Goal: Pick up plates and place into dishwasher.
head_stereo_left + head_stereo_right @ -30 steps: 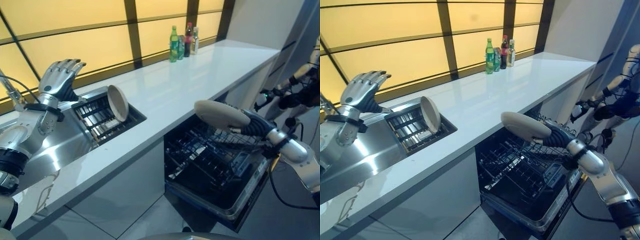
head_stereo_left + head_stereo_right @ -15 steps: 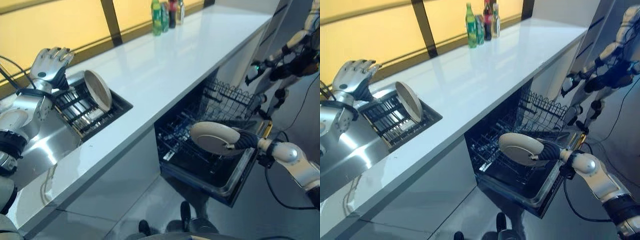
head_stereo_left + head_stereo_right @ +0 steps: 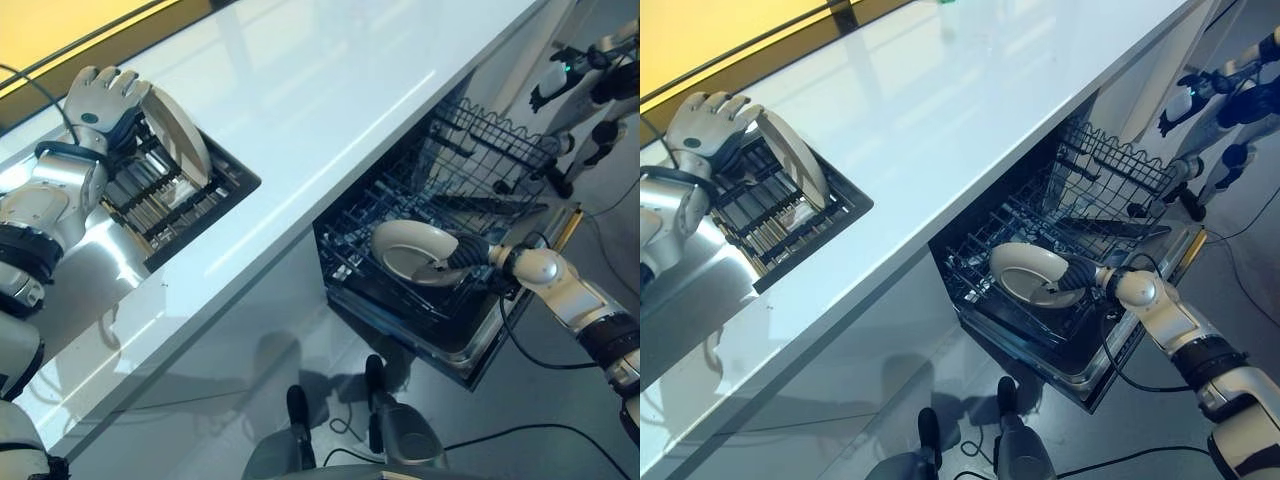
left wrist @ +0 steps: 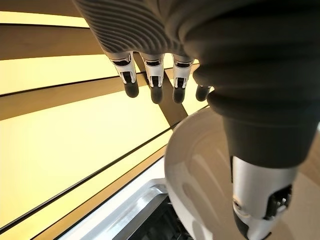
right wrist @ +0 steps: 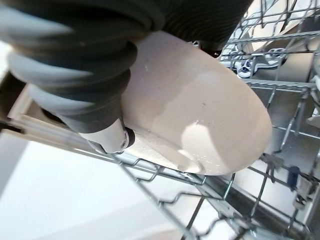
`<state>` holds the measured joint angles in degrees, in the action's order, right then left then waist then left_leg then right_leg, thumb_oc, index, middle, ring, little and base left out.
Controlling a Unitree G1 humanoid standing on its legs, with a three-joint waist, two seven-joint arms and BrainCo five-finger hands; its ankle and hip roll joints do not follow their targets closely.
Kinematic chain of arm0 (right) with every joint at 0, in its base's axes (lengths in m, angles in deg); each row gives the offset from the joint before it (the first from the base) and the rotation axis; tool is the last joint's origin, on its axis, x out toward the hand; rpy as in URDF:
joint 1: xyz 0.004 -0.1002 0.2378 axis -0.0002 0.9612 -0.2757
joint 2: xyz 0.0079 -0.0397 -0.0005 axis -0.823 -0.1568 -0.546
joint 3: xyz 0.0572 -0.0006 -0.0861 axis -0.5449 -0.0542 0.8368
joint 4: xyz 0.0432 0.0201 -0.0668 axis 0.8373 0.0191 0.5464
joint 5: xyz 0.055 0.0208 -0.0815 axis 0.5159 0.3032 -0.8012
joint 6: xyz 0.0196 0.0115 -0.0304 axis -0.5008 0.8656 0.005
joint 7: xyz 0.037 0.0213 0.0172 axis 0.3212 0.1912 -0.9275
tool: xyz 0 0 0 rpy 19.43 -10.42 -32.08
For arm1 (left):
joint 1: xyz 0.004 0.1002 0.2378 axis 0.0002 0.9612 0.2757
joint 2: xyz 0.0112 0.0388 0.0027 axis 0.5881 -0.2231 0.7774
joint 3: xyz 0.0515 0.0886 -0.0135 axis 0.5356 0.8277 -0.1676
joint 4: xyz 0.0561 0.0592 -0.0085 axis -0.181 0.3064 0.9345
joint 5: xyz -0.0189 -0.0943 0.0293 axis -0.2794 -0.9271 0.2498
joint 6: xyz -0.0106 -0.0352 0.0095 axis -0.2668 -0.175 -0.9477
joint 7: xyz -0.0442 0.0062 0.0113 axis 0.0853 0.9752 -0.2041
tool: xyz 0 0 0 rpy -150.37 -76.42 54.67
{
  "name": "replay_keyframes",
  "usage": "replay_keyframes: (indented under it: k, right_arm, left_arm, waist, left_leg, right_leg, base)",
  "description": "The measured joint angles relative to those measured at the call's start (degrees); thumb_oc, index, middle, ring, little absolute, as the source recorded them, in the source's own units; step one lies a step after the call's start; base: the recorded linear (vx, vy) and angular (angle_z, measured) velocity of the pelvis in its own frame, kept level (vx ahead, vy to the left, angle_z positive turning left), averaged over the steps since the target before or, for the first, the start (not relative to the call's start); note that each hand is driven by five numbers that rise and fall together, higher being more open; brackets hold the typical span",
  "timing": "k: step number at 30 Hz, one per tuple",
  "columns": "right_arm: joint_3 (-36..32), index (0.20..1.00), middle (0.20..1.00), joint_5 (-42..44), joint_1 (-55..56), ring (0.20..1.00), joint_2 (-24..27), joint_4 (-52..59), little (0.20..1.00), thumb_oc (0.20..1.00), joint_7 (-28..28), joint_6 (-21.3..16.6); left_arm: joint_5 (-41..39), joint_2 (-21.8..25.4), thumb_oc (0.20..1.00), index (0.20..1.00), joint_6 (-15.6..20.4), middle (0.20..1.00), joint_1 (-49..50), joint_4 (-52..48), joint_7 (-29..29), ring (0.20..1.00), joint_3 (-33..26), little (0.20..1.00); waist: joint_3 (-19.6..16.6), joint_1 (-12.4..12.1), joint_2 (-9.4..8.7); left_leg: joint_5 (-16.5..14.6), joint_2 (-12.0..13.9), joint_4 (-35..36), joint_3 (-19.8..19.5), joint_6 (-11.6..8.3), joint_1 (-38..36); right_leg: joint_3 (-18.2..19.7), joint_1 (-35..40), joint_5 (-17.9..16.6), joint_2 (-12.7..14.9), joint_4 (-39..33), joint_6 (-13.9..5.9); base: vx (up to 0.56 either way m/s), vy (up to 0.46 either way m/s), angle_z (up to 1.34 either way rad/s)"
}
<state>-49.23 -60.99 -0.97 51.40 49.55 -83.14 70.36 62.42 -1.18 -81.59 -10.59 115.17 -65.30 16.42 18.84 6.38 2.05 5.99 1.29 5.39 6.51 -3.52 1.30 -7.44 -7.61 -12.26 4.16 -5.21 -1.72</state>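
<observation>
we hold the round cream plate in our right hand, fingers curled on its rim, low over the black wire dishwasher rack at four o'clock; next we judge it wants slotting upright between tines; our left hand rests open-fingered by the second cream plate at ten o'clock.

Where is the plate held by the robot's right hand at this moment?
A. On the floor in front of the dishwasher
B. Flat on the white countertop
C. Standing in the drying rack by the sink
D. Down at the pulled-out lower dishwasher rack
D. The right hand holds the plate low over the wire lower rack of the open dishwasher.
</observation>
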Motion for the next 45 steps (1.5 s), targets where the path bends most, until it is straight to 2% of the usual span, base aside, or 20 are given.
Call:
replay_keyframes:
  k: [8,12,29,33,34,35,36,37,38,39,45]
  right_arm:
    - [0.94,0.2,0.2,-0.1,-0.91,0.2,-1.02,-2.32,0.2,0.2,1.65,3.73]
    - [1.4,0.2,0.2,-0.3,-1.8,0.2,-2.07,-3.75,0.2,0.2,1.69,4.68]
    - [3.96,0.2,0.2,-0.3,-10.54,0.2,-5.17,-9.21,0.2,0.2,2.06,7.67]
    - [4.11,0.2,0.2,-0.26,-11.45,0.2,-5.48,-9.21,0.2,0.2,2.05,7.98]
    - [4.13,0.46,0.46,-0.24,-12.08,0.46,-5.48,-9.22,0.46,0.46,2.04,8.17]
    - [4.26,1.0,1.0,-0.18,-12.78,1.0,-5.51,-9.22,1.0,1.0,2.02,8.61]
    - [4.65,1.0,1.0,0.02,-13.36,1.0,-5.58,-9.24,1.0,1.0,2.04,8.99]
    - [5.25,1.0,1.0,0.99,-14.05,1.0,-5.65,-9.41,1.0,1.0,2.03,9.69]
    - [5.26,1.0,1.0,1.86,-14.54,1.0,-5.71,-9.67,1.0,1.0,2.04,10.38]
    - [5.26,1.0,1.0,2.79,-14.99,1.0,-5.73,-10.18,1.0,1.0,2.04,10.86]
    - [5.14,1.0,1.0,6.75,-15.43,1.0,-5.68,-10.38,1.0,1.0,2.61,11.46]
  left_arm:
    - [0.08,-0.59,1.0,1.0,-2.59,1.0,-3.73,-0.07,0.93,1.0,0.66,1.0]
    - [0.1,-1.03,1.0,1.0,-3.76,1.0,-4.11,-0.05,0.98,1.0,0.69,1.0]
    - [2.05,-5.32,1.0,1.0,-2.75,1.0,-8.51,0.47,0.05,1.0,3.64,1.0]
    - [2.09,-6.32,1.0,1.0,-2.63,1.0,-10.84,1.31,-2.32,1.0,5.22,1.0]
    - [2.08,-6.49,1.0,1.0,-2.64,1.0,-11.08,1.53,-2.75,1.0,5.22,1.0]
    - [2.07,-6.85,1.0,1.0,-2.64,1.0,-11.4,2.03,-3.19,1.0,5.22,1.0]
    - [2.07,-7.14,1.0,1.0,-2.69,1.0,-11.54,2.4,-3.6,1.0,5.22,1.0]
    - [2.07,-7.16,0.749,0.749,-2.72,0.749,-11.55,2.48,-4.05,0.749,5.22,0.749]
    - [2.07,-7.22,0.404,0.404,-2.73,0.404,-11.56,2.45,-4.51,0.404,5.22,0.404]
    - [2.06,-7.22,0.2,0.2,-2.83,0.2,-11.62,2.42,-4.65,0.2,5.22,0.2]
    - [2.05,-7.09,0.2,0.2,-3.35,0.2,-13.35,2.51,-5.63,0.2,5.17,0.2]
  waist:
    - [2.66,-1.13,0.8]
    - [2.87,-1.21,0.82]
    - [4.07,-1.21,1.44]
    - [4.56,-1.1,1.58]
    - [4.85,-1.06,1.69]
    - [5.08,-1.07,1.79]
    - [5.15,-1.11,1.85]
    - [5.19,-1.09,1.87]
    - [5.25,-1.13,1.96]
    - [5.3,-1.14,2.02]
    - [5.35,-1.08,2.07]
  left_leg:
    - [0.04,-0.12,-0.23,-0.65,0.02,1.17]
    - [0.05,-0.15,-0.22,-0.66,0.01,1.23]
    - [0.13,-0.48,-0.27,-0.58,0.12,2.03]
    - [0.24,-0.59,-0.28,-0.56,0.28,2.25]
    - [0.24,-0.62,-0.28,-0.54,0.28,2.25]
    - [0.24,-0.63,-0.28,-0.54,0.28,2.26]
    - [0.24,-0.61,-0.28,-0.54,0.28,2.29]
    - [0.24,-0.6,-0.28,-0.54,0.28,2.29]
    - [0.25,-0.6,-0.28,-0.54,0.29,2.29]
    - [0.26,-0.61,-0.28,-0.54,0.29,2.3]
    - [0.25,-0.62,-0.27,-0.55,0.29,2.29]
  right_leg:
    - [-1.16,-0.66,0.08,0.24,0.01,0.23]
    - [-1.2,-0.69,0.14,0.28,0.01,0.3]
    - [-1.17,-1.5,0.04,0.62,0.02,0.42]
    - [-1.18,-1.71,-0.13,0.71,0.03,0.63]
    - [-1.17,-1.71,-0.15,0.74,0.03,0.65]
    - [-1.17,-1.73,-0.17,0.74,0.03,0.66]
    - [-1.17,-1.77,-0.17,0.71,0.03,0.66]
    - [-1.16,-1.78,-0.16,0.7,0.03,0.67]
    - [-1.16,-1.78,-0.16,0.71,0.03,0.67]
    - [-1.15,-1.79,-0.17,0.71,0.03,0.67]
    - [-1.16,-1.78,-0.16,0.72,0.03,0.67]
  base:
    - [0.0,0.022,0.07]
    - [0.0,0.0,0.0]
    - [0.0,0.011,0.0]
    - [0.0,0.0,0.0]
    - [0.0,0.0,0.0]
    - [0.0,0.0,0.0]
    - [0.0,0.0,0.0]
    - [0.0,0.0,0.0]
    - [0.0,0.0,0.0]
    - [0.0,0.0,0.0]
    - [0.0,0.0,0.0]
